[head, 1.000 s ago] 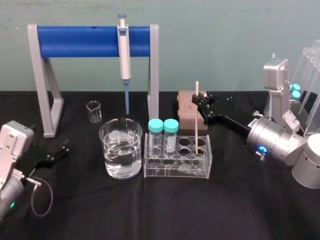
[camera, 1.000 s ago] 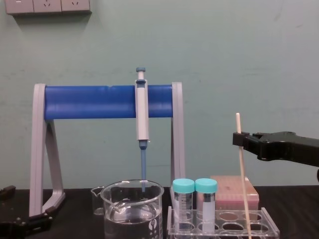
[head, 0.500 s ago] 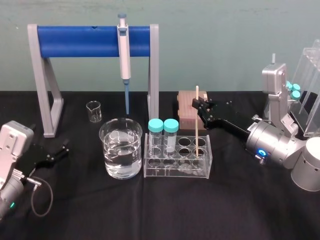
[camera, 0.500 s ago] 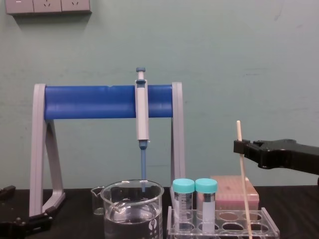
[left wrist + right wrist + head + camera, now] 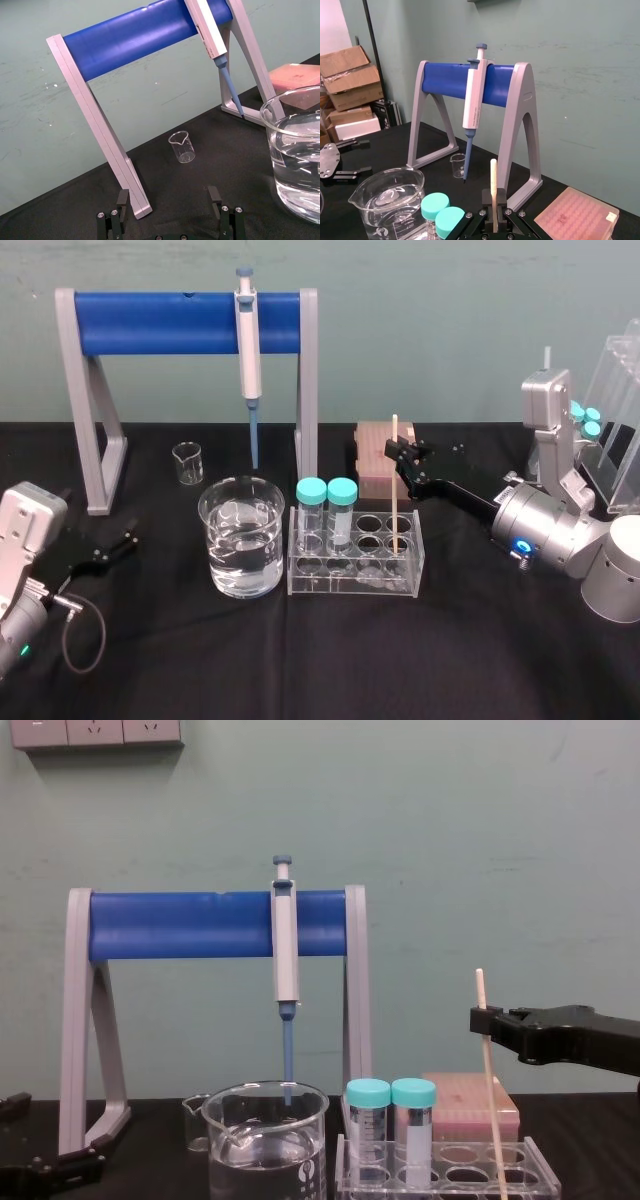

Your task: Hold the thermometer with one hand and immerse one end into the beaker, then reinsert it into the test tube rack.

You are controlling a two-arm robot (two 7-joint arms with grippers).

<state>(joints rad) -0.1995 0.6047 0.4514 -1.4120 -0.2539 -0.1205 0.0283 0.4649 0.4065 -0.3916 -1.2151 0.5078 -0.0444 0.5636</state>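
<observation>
lowered slightly: thermometer (image 5: 398, 502), upright in right end of rack (image 5: 355, 587), right gripper (image 5: 398, 452) clamped just below its top. rod thin, stiff, light, likely brittle; grip high, gently. left gripper (image 5: 122, 540) parked left, fingers apart.

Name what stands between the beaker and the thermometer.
Between the beaker and the thermometer stand two teal-capped tubes in the test tube rack, by the head view.
</observation>
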